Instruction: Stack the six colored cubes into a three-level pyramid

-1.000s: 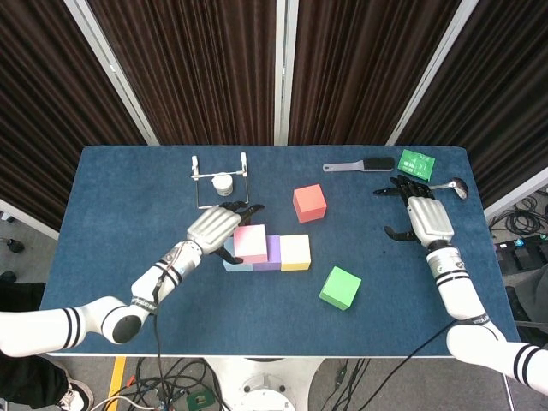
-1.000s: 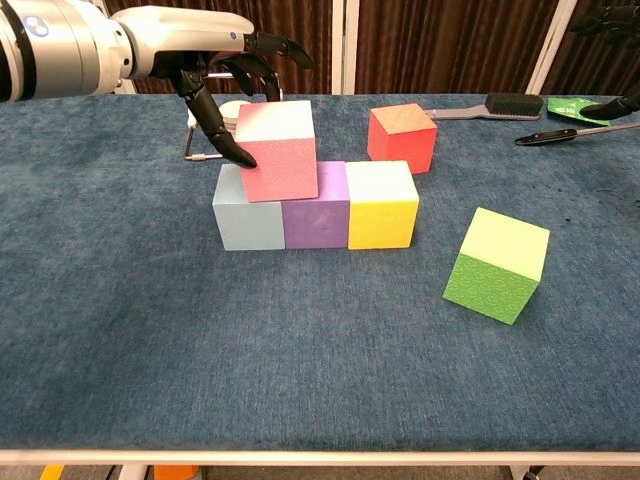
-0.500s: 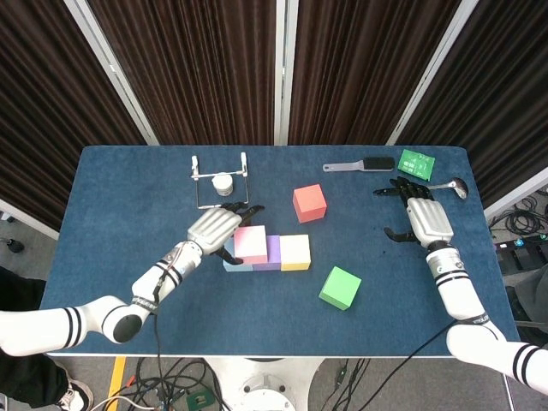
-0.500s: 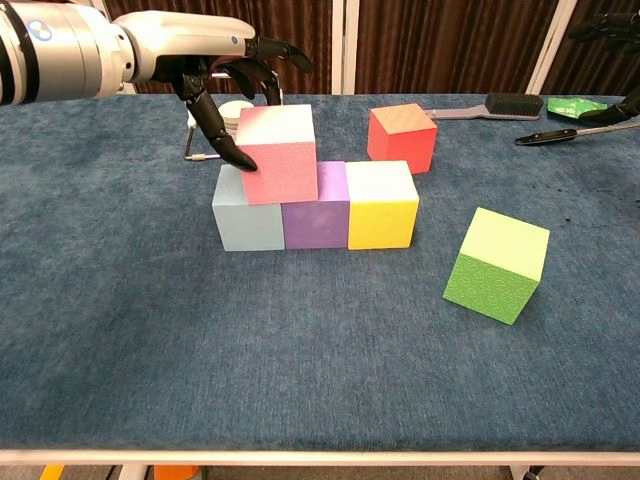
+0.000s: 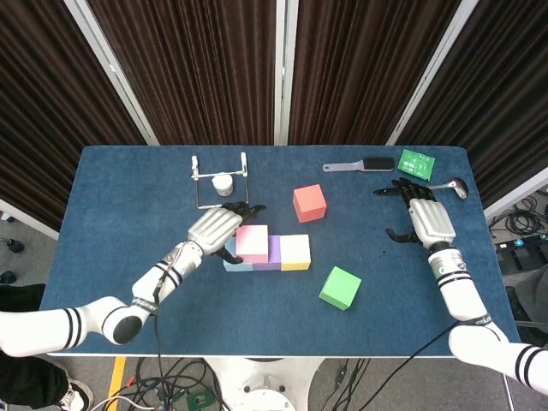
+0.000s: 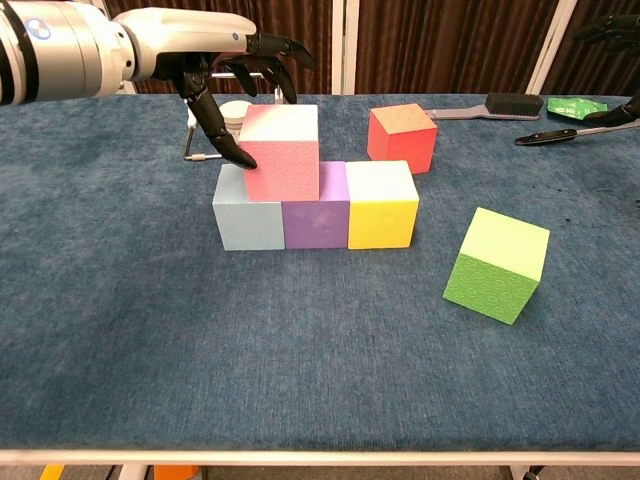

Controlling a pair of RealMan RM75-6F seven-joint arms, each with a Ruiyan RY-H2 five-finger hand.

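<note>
A light blue cube (image 6: 245,215), a purple cube (image 6: 315,215) and a yellow cube (image 6: 382,210) stand in a row. A pink cube (image 6: 282,150) sits level on top, across the light blue and purple ones. My left hand (image 6: 215,60) hovers at its far left side; the thumb touches the pink cube's left face and the other fingers (image 6: 285,70) are spread just above its back edge. A red cube (image 5: 309,203) stands behind the row, and a green cube (image 5: 340,287) lies front right. My right hand (image 5: 424,218) hangs open, far right.
A wire rack with a white cup (image 5: 221,181) stands behind my left hand. A brush (image 5: 360,164), a green card (image 5: 417,160) and a spoon (image 5: 449,184) lie along the back right edge of the blue table (image 5: 120,223).
The pink cube has gone from slightly tilted to level on the bottom row. My left hand's fingers have lifted off its top edge. The right hand has barely moved.
</note>
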